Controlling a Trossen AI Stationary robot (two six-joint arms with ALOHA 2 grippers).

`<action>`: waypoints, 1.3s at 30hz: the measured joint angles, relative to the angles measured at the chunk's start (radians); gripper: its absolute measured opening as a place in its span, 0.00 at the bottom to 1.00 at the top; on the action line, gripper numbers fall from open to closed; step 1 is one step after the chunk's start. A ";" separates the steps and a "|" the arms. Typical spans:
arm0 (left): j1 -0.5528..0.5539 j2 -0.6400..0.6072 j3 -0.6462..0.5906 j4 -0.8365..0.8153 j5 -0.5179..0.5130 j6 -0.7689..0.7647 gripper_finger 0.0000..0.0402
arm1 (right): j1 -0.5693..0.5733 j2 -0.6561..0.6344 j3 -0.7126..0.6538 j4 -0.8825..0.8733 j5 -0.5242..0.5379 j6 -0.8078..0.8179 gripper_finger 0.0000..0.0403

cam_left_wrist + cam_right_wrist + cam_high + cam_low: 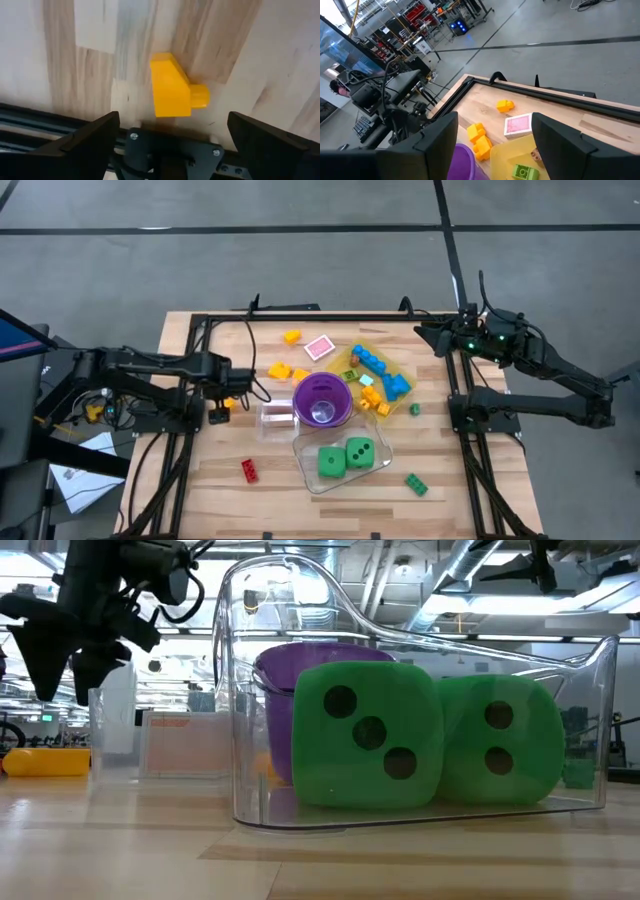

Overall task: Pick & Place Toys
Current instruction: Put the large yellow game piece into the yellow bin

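- Hovering over the left edge of the table [200,480], the left gripper [222,408] points straight down at a small yellow brick [172,91]; its two dark fingers [87,137] stand wide apart with nothing between them.
- In the left wrist view the yellow brick lies on bare wood between the lines of the two fingers, roughly centred in the gap though a little ahead of the tips, so I judge a straight descent would bring the fingers down on either side of it.
- The brick's long axis runs along the direction the wrist camera looks, across the line joining the fingers, with a round stud sticking out on one side towards one finger; closing should therefore pinch its short width, stud included.
- In the high view the same brick shows only as a yellow speck [229,403] beside the gripper, just beside the small clear tub [277,414] and near the purple cup [322,399].
- The left arm is plainly the nearer one: the right gripper [432,336] waits at the far right corner, well apart from this brick, its fingers [436,137] also spread.
- The two green dice [345,457] already sit in the larger clear tub [310,478]; blue and yellow pieces lie in the yellow tray [345,363].
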 joint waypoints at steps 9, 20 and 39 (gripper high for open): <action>0.005 0.088 0.000 0.006 0.044 0.010 0.91 | 0.000 0.000 0.000 0.001 0.000 -0.017 0.61; 0.005 0.349 -0.025 0.087 0.034 0.011 0.91 | 0.000 0.000 0.000 -0.001 0.000 -0.026 0.61; 0.006 0.496 -0.029 0.099 0.062 0.024 0.90 | 0.000 0.000 0.000 -0.005 0.000 -0.021 0.61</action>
